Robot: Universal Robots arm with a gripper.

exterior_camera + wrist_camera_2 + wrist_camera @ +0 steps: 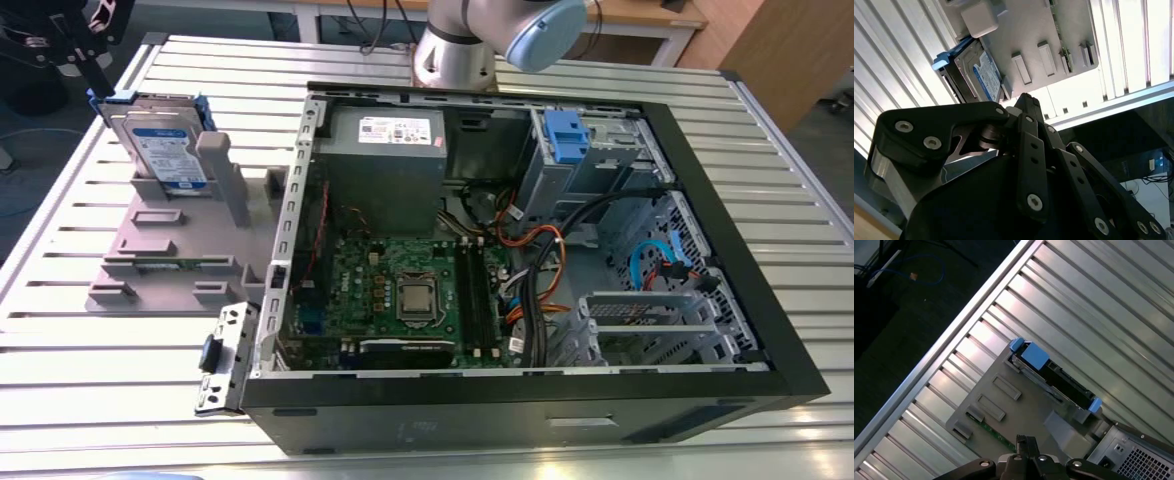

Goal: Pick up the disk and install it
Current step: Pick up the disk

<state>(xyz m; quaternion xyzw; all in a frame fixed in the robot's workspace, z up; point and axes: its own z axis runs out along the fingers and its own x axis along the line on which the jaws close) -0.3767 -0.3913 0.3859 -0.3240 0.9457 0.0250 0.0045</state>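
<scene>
Claw [1025, 446]: dark linkage low in both wrist views. It is fully shut. It carries nothing.

Position: in the exterior view I hang at the far corner on the exterior view's left, above and just beside the top edge of the disk [163, 145]. Whether I touch it there I cannot tell; in the first wrist view it lies apart from my tip.

The disk stands on edge, tilted a little, slotted into the far end of a grey stand [174, 250], with its label facing the stand's near end (blue bracket wrapping its top corners).

The stand has several raised blocks and slots, with a thin green strip [988, 429] lying in one near slot. It rests on the slatted metal table [80, 380].

Just beside the stand on the exterior view's right is an open computer case [534, 405], lying on its side. Inside it are a green motherboard [400, 290], a grey power box [387, 165] at the far side, and a bare blue clip [567, 135] in the far bay.

My arm [461, 45] rises behind the case.
</scene>
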